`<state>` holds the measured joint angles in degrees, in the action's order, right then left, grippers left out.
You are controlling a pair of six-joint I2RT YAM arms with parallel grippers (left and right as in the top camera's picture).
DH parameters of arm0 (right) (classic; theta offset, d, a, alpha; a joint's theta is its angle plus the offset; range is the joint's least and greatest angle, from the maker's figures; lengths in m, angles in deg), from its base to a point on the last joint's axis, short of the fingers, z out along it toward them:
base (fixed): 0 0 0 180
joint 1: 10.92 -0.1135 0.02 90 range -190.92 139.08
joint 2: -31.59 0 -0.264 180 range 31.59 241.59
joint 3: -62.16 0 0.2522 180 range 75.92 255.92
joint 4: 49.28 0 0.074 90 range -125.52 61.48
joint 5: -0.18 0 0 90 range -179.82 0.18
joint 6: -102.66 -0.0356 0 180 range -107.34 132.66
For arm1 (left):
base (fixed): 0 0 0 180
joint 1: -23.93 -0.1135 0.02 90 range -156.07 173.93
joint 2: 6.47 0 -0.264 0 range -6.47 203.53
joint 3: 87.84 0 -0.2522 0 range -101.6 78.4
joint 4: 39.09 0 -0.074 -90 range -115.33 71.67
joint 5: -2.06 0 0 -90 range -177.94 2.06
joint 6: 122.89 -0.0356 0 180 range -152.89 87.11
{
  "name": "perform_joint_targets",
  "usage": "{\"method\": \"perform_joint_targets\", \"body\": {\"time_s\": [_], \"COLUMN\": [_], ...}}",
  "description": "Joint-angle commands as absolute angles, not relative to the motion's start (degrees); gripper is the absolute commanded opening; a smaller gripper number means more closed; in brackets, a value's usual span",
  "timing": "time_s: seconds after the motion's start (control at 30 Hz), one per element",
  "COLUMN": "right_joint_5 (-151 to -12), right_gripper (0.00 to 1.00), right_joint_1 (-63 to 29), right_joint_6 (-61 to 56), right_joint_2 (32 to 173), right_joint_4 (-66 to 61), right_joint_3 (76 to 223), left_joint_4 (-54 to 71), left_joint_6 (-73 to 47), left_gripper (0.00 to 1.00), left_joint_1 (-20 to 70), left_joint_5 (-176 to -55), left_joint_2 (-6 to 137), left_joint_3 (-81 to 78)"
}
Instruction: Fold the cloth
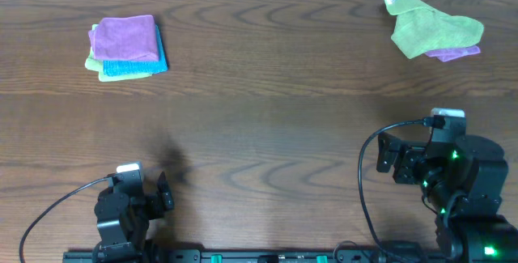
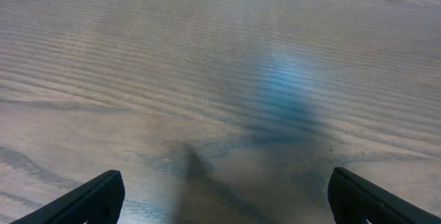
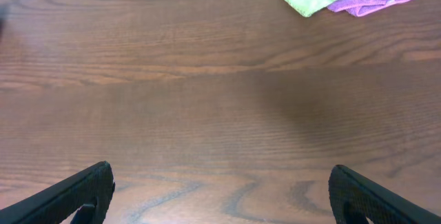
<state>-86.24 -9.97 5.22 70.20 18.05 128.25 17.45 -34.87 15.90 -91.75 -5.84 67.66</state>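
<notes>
Near the front edge, the left gripper (image 2: 224,200) and the right gripper (image 3: 220,195) both hang with jaws spread wide, holding and touching nothing above the table (image 1: 267,101). Far left, the cloth (image 1: 124,38) lies folded atop a blue cloth (image 1: 133,67). Far right, a lime-green cloth (image 1: 433,30) covers another purple cloth (image 1: 458,52).

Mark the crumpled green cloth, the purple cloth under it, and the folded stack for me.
green cloth (image 1: 429,30): overhead, its middle.
purple cloth (image 1: 457,53): overhead, its exposed edge.
folded stack (image 1: 125,38): overhead, purple top layer.
</notes>
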Motion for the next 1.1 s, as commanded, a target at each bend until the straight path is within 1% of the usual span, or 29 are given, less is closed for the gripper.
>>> {"method": "perform_joint_targets", "body": {"time_s": [0.0,0.5,0.6,0.67,0.77,0.8,0.97,1.07], "right_joint_5": [-86.61,-86.61,-86.44,-88.65,-91.99,-91.95,-89.85,-88.52], "right_gripper": [0.99,0.99,0.99,0.99,0.99,0.99,0.99,0.99], "right_joint_1": [-9.60,-9.86,-9.91,-9.97,-10.45,-10.61,-10.63,-10.63], "right_joint_6": [4.36,4.36,4.38,4.56,5.52,6.99,7.20,8.30], "right_joint_2": [70.12,69.90,68.13,65.48,60.50,57.81,47.08,41.64], "right_joint_4": [18.09,18.15,19.62,19.16,16.10,13.85,4.69,1.52], "right_joint_3": [128.23,128.23,128.12,126.86,121.87,118.40,102.88,95.60], "left_joint_4": [18.06,18.06,18.06,18.06,18.06,18.06,18.06,18.06], "left_joint_6": [-34.34,-34.34,-34.34,-34.34,-34.34,-34.34,-34.34,-34.34], "left_gripper": [0.95,0.95,0.95,0.95,0.95,0.95,0.95,0.95], "left_joint_1": [16.14,16.14,16.14,16.14,16.14,16.14,16.14,16.14], "left_joint_5": [-90.48,-90.48,-90.48,-90.48,-90.48,-90.48,-90.48,-90.48], "left_joint_2": [-6.26,-6.26,-6.26,-6.26,-6.26,-6.26,-6.26,-6.26], "left_joint_3": [68.93,68.93,68.93,68.93,68.93,68.93,68.93,68.93]}}
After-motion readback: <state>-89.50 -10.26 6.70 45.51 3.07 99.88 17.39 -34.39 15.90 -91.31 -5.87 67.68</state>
